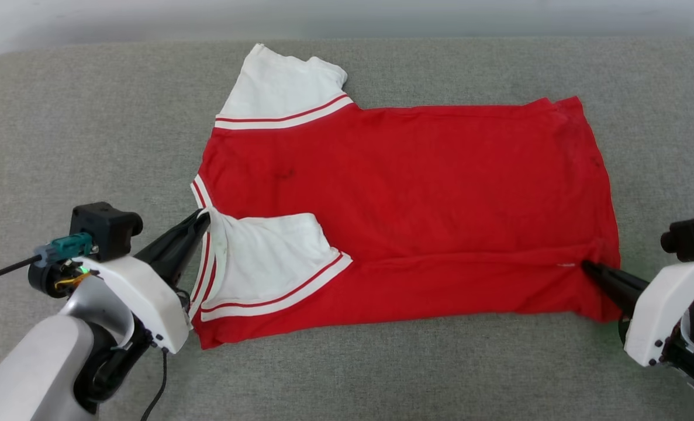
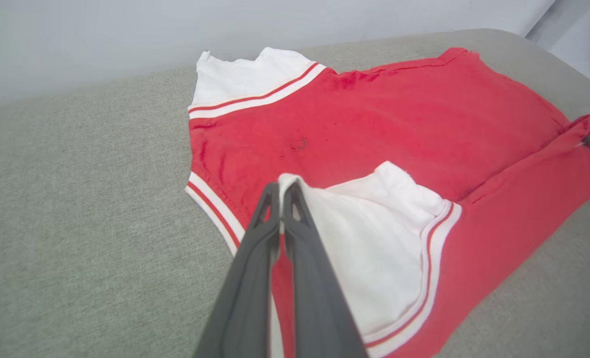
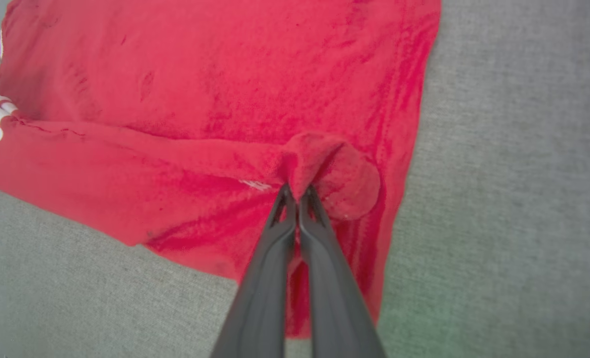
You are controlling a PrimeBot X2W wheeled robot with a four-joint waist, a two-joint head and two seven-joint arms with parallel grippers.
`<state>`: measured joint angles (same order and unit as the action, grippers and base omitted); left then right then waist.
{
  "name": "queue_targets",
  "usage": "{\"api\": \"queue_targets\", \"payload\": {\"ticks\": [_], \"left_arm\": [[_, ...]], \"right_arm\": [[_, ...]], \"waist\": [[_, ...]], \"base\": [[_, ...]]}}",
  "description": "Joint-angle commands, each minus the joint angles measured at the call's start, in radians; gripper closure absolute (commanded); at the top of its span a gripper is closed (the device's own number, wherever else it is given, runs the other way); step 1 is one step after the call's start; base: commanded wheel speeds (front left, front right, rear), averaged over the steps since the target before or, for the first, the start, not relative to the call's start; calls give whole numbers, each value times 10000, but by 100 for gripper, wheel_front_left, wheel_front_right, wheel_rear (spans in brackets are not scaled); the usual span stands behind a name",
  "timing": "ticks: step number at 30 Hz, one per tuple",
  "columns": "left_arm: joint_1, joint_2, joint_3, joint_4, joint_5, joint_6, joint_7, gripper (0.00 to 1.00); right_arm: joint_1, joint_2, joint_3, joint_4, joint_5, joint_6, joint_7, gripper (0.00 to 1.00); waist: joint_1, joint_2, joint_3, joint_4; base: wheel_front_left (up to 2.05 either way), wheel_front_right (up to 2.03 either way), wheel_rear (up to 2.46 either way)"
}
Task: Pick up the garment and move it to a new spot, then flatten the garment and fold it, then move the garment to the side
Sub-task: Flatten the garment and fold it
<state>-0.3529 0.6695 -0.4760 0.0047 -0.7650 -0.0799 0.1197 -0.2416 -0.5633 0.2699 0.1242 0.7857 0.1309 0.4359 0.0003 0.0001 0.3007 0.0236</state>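
Left gripper [image 1: 204, 218]: fingers clamped on the corner of the folded-in white sleeve [image 1: 270, 251].
Right gripper [image 1: 587, 266]: pinching a bunch of red hem [image 3: 334, 174].
Jersey [image 1: 417, 175]: spread flat, near edge folded over, on grey cushion [image 1: 78, 128].

On the left gripper [image 1: 206, 218]: 2 long dark grey fingers [image 2: 247, 278], tapering to slim tips, a triangular cut-out near each tip. Behind them, a glossy white wrist shell [image 1: 142, 295] with small dark dots along its edge. Above it, a boxy black camera housing [image 1: 106, 225], a teal plug [image 1: 69, 245] on a thin black cable [image 1: 2, 272], a tiny green light, orange wires. Pale grey rounded forearm [image 1: 25, 374]. On the right gripper [image 1: 586, 266]: same dark fingers, white shell, black housing.
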Motion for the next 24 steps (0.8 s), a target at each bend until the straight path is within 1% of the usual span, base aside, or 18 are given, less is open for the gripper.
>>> {"api": "queue_targets", "payload": {"ticks": [1, 5, 8, 9, 10, 11, 14, 18, 21, 24], "left_arm": [[-278, -130, -79, 258, 61, -89, -115, 100], [-644, -409, -272, 1121, 213, -167, -282, 100], [-855, -553, -518, 1730, 524, -183, -390, 100], [-832, -649, -600, 1938, 528, -193, -343, 82], [-821, -686, -678, 2157, 553, -205, -291, 34], [-874, -675, -719, 2268, 683, -200, -403, 0], [-824, -816, -760, 2671, 772, -69, -673, 0], [-533, -887, -817, 2801, 865, 114, -895, 0], [-233, -837, -824, 2560, 904, 373, -901, 0], [261, -663, -1044, 2059, 954, 573, -513, 0]], "right_arm": [[-289, 84, -44, 87, -142, -4, 84, 100], [-628, 228, -1, 405, -543, -4, 323, 100], [-764, 345, 80, 647, -738, -5, 491, 100], [-793, 392, 68, 731, -841, -5, 529, 64], [-829, 426, 39, 826, -975, -5, 569, 0], [-885, 481, 12, 858, -1130, -5, 500, 0], [-880, 556, 108, 828, -1400, -4, 542, 0], [-642, 301, 303, 537, -1888, -5, 644, 0], [-335, 278, 165, 225, -2004, -4, 899, 0], [62, 317, -175, -227, -2156, -5, 1308, 0]], "waist": [[-3, -1, 52, -44], [-3, -1, 91, -44], [-3, -1, 75, -27], [-3, -1, 50, -21], [-3, -1, 16, -15], [-3, -1, -21, -7], [-3, -1, -191, 24], [-3, -1, -502, 82], [-3, -1, -776, 110], [-3, -1, -991, 139]], "base": [[0, 0, 0], [0, 0, 0], [0, 0, 0], [0, 0, 0], [0, 0, 0], [0, 0, 0], [0, 0, 0], [0, 0, 0], [0, 0, 0], [0, 0, 0]]}}
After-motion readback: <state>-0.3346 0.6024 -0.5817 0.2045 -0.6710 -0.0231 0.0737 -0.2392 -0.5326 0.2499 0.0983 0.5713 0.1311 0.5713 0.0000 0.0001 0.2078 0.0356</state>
